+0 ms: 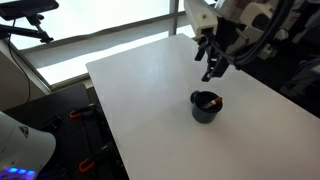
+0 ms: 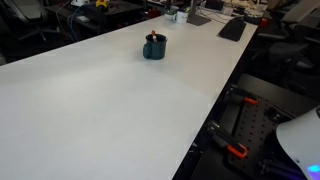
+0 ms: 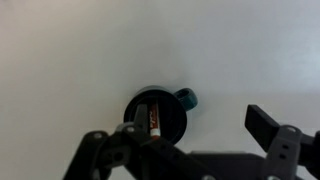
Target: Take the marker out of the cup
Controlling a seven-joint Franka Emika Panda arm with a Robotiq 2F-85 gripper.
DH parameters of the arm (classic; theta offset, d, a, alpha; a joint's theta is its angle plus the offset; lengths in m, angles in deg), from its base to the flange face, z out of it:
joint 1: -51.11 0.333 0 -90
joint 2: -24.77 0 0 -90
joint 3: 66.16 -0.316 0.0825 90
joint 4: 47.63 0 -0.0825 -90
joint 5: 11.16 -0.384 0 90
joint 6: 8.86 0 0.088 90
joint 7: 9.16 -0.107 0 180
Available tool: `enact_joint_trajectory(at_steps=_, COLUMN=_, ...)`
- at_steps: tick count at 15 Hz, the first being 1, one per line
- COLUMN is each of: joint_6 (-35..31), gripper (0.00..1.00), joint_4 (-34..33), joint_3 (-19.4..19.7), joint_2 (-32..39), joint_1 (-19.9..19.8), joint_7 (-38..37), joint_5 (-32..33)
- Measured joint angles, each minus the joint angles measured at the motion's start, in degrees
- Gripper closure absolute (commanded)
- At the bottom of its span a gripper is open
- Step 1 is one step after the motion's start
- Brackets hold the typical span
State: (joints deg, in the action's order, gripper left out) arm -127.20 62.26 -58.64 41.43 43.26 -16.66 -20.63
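Note:
The cup point(image 1: 206, 108) is a small dark mug on the white table point(image 1: 150, 100). It also shows in an exterior view point(image 2: 153, 48) and in the wrist view point(image 3: 168, 108), with its handle to the upper right. The marker point(image 3: 154, 118), red with a pale label, leans inside the cup. Its red end shows at the rim in both exterior views point(image 1: 211, 99) point(image 2: 153, 37). My gripper point(image 1: 212, 66) hangs open and empty above the cup. In the wrist view the gripper point(image 3: 200, 120) has one finger over the cup's left part and the other to the right of the cup.
The table's edge point(image 1: 105, 125) runs along the near side, with floor and equipment below. A keyboard point(image 2: 232, 28) and clutter lie at the far end of the table. A window strip point(image 1: 90, 40) is behind the table.

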Motion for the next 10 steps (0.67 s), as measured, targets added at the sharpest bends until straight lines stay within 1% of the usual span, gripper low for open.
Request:
enact_joint_trajectory(at_steps=2, joint_6=-1.57, gripper=0.0, joint_4=-0.32, joint_3=0.47, joint_2=0.02, joint_1=-0.03, joint_7=-0.91, joint_5=1.23)
enact_joint_trajectory(at_steps=4, joint_6=-3.76, gripper=0.0, joint_4=-0.46, joint_3=0.75, joint_2=0.05, joint_1=0.04, joint_7=-2.11, joint_5=4.36)
enact_joint_trajectory(at_steps=10, joint_6=-3.9, gripper=0.0, joint_4=-0.46, joint_3=0.76, joint_2=0.3, joint_1=-0.02, joint_7=-2.13, joint_5=4.61)
